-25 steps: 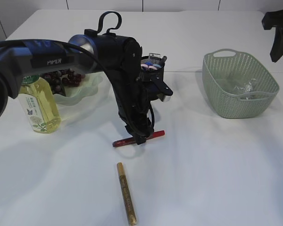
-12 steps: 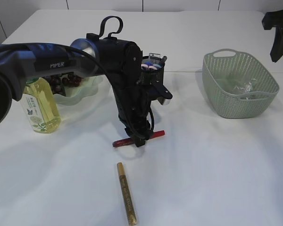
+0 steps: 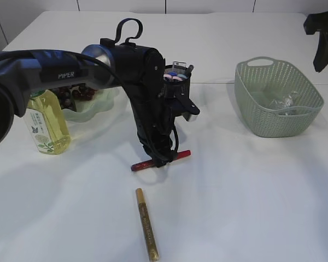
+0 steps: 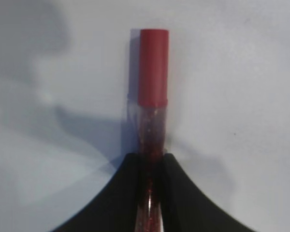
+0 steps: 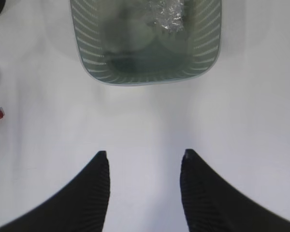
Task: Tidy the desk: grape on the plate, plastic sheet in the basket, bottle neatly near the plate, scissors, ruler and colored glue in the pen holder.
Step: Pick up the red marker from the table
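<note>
- I had my left gripper [image 4: 148, 193] down on the table [image 3: 251, 196], its jaws clenched on the red glue pen [image 4: 152, 121]; the wrist view showed both black fingers pressed against the clear barrel, below the red cap.
- The pen lay flat on the table, in front of the pen holder [image 3: 177, 82], with both ends poking out past the arm.
- My right gripper [image 5: 142, 159] hung above bare table near the basket [image 5: 145, 43], jaws apart, holding nothing.
- The plastic sheet [image 5: 168, 14] sat in the basket, the grapes [image 3: 76, 91] on the plate [image 3: 95, 106], the bottle [image 3: 44, 123] just beside it.
- To do this lift well, I judged I should rise straight up, tilt the pen upright, then lower it cap-up into the holder without clipping what already stood inside.
- The gold pen [image 3: 146, 224] lay nearer the camera, untouched.
</note>
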